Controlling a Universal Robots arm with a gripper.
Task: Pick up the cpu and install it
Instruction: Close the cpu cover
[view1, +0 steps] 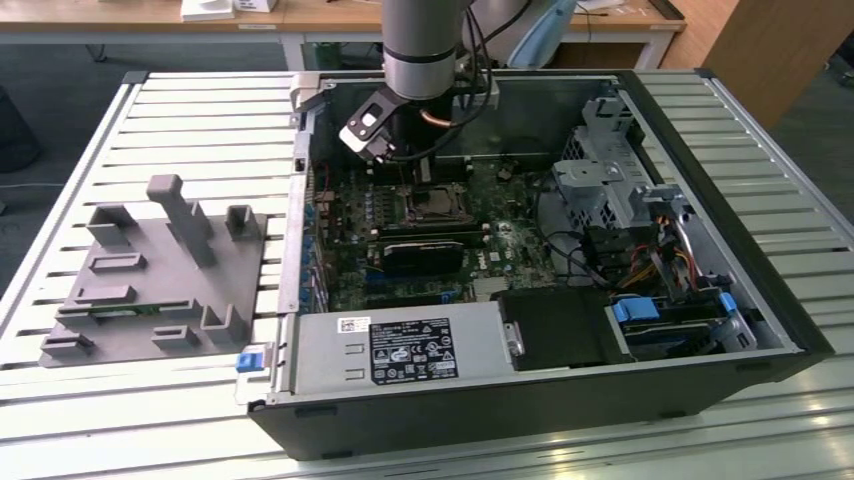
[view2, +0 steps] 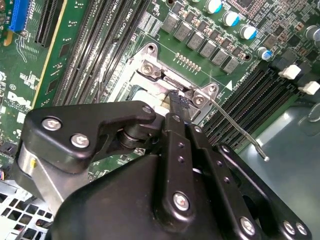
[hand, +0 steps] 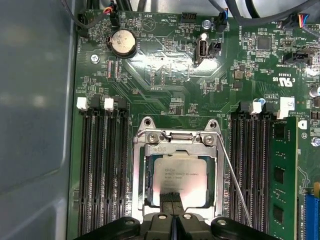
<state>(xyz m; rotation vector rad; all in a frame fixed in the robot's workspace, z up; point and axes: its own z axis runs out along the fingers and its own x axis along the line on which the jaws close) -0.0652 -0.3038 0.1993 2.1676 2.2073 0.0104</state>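
Note:
The cpu (hand: 181, 176), a silver square with a pale rim, lies flat inside the dark socket with its metal frame (hand: 175, 141) on the green motherboard. In the first wrist view my gripper (hand: 172, 196) has its two dark fingers pressed together, tips at the cpu's edge, with nothing seen between them. The second wrist view shows the gripper (view2: 178, 101) at the socket frame (view2: 155, 74), its body hiding most of the socket. In the exterior view the gripper (view1: 396, 160) hangs inside the open computer case just above the socket (view1: 430, 206).
The thin socket lever (hand: 234, 184) stands out beside the frame. Black memory slots (hand: 102, 165) flank the socket, and one green memory stick (hand: 281, 175) is seated. A grey tray (view1: 147, 265) sits at the exterior view's left, outside the case. Case walls (view1: 300, 180) and drive cages (view1: 607, 170) stand close by.

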